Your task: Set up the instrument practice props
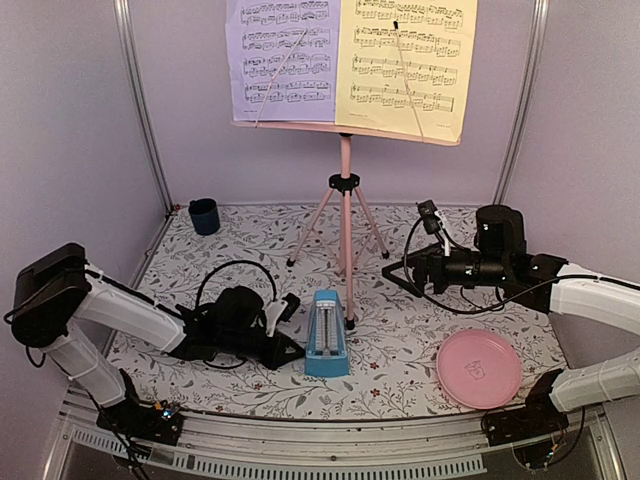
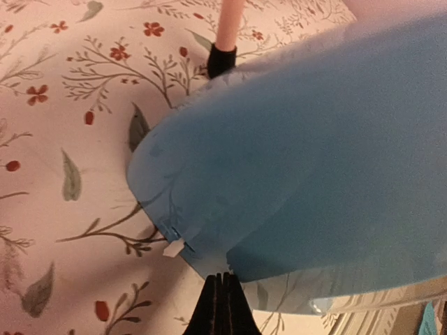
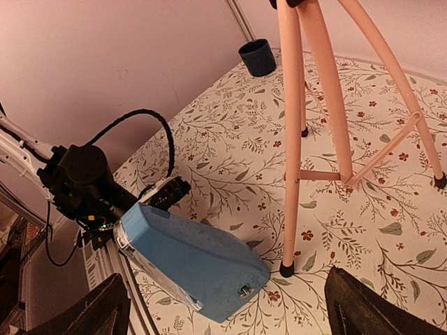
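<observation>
The pink tripod music stand [image 1: 345,215] stands at the back centre, with a lavender sheet [image 1: 283,55] and a yellow sheet [image 1: 405,60] on its desk. The blue pyramid metronome [image 1: 326,335] stands upright in front of the stand. My left gripper [image 1: 292,350] is shut and empty, its tips [image 2: 222,307] right at the lower left side of the metronome [image 2: 300,160]. My right gripper [image 1: 398,270] is open and empty, right of the stand's legs [image 3: 293,139]. It faces the metronome [image 3: 192,262], its fingers [image 3: 367,310] spread wide.
A round pink plate [image 1: 479,368] lies at the front right. A small dark blue cup [image 1: 204,215] stands at the back left and shows in the right wrist view [image 3: 257,57]. One black foot of the stand [image 2: 222,59] is close behind the metronome. Walls and metal posts enclose the floral table.
</observation>
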